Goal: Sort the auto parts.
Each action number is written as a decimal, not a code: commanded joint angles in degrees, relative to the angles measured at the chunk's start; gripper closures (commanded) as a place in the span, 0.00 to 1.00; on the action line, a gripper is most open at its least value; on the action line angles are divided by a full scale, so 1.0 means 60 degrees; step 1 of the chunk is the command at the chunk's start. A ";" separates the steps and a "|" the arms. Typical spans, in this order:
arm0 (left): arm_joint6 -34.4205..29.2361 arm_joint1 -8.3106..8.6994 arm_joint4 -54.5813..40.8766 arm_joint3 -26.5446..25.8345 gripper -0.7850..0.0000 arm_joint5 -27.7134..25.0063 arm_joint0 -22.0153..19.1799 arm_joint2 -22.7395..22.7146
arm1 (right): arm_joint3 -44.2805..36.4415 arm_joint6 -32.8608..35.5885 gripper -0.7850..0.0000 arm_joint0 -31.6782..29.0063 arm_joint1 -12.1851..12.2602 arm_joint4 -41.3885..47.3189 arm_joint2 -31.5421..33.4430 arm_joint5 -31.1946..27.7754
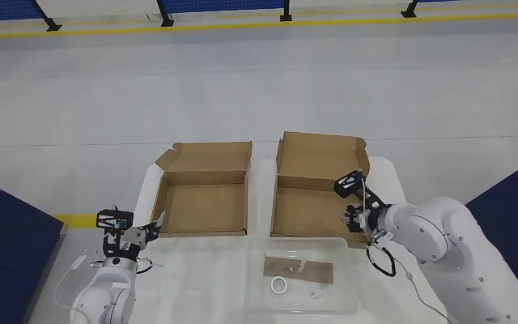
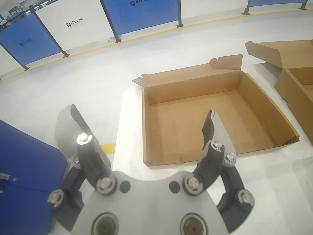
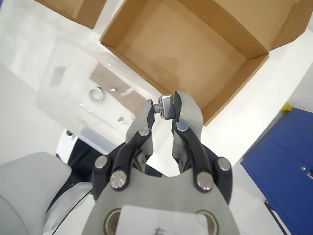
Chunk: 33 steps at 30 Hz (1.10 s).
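Clear bin (image 1: pixel 340 275): I'm seeing it sitting closest to me on the table (image 1: pixel 202 259), just in front of the two boxes and mostly below the right one.
Inside the bin: a brown cardboard sheet (image 1: pixel 298 268) is lying flat, with a white ring (image 1: pixel 279 284) resting by its near edge. A few small metal bits (image 1: pixel 312 295) are lying close by, too tiny for me to make out.
Left gripper (image 2: pixel 141 113): it's hanging over the near left corner of the table, pointing at the left box. The jaws are spread wide with nothing between them.
Right gripper (image 3: pixel 162 113): it's hovering at the near right corner of the right box, about over the rim.
Bolt (image 3: pixel 166 106): the right jaws are pinching it. It's a short metal one with a square head, and it's lying crosswise between the fingertips, up off the table.
Left box (image 1: pixel 202 206): it's sitting just past the bin on the left half of the table, with the lid folded back on the far side.
Right box (image 1: pixel 312 211): it's sitting right beside the left box, not quite touching it, with its lid folded back on the far side.
Way back: pale floor with a yellow line (image 1: pixel 243 26) running across it, and blue and white panels (image 2: pixel 137 3) standing behind that.
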 commanded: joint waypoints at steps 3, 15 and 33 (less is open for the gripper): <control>0.0000 0.0000 0.0000 0.0000 0.00 0.0000 0.0000 0.0000 | 0.0910 -0.0151 1.00 0.0576 -0.0107 -0.0612 -0.0898 -0.0031; 0.0000 0.0000 0.0000 0.0000 0.00 0.0000 0.0000 0.0000 | 0.2890 -0.0793 1.00 0.1360 -0.0492 -0.2001 -0.2821 0.0365; 0.0000 0.0000 0.0000 0.0000 0.00 0.0000 0.0000 0.0000 | 0.3625 -0.1874 1.00 0.1367 -0.0614 -0.2190 -0.2906 0.0769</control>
